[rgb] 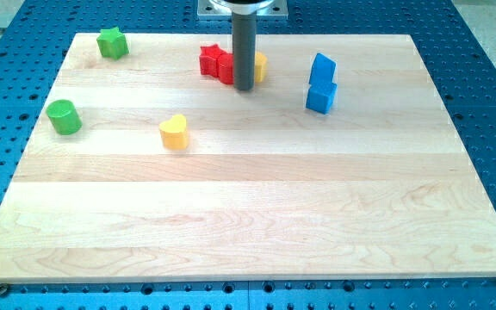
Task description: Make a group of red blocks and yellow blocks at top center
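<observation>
My tip (244,87) stands at the view's top centre, just below and between two red blocks (216,63) on its left and a yellow block (259,66) partly hidden behind the rod on its right. The red blocks touch each other. A yellow heart-shaped block (174,132) lies apart, lower and to the left of the tip.
A green star-shaped block (112,42) lies at the top left and a green cylinder (63,116) at the left edge. Two blue blocks (321,83) stand together to the right of the tip. The wooden board (257,207) sits on a blue perforated table.
</observation>
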Robot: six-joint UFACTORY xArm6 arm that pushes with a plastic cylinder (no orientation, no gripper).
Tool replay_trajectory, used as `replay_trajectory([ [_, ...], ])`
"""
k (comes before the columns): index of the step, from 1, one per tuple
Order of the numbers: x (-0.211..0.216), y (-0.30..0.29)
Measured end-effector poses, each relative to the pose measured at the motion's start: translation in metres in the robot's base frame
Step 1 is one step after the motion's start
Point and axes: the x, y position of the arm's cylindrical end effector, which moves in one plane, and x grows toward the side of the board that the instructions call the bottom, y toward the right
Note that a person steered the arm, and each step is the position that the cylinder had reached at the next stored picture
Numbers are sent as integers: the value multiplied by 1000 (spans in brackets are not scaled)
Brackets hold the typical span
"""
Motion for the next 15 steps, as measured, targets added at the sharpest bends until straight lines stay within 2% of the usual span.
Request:
replay_trajectory([
  [1,-19,-5],
  [2,-16,21],
  [3,17,90],
  [4,-23,85],
  [5,-42,48],
  [6,3,62],
  [7,34,-14],
  [8,11,-72],
  [9,-27,-47],
  [10,-19,-26],
  [11,8,-82],
  [12,-30,-105],
  [13,-44,-77],
  [14,-39,-30],
  [15,1,-20],
])
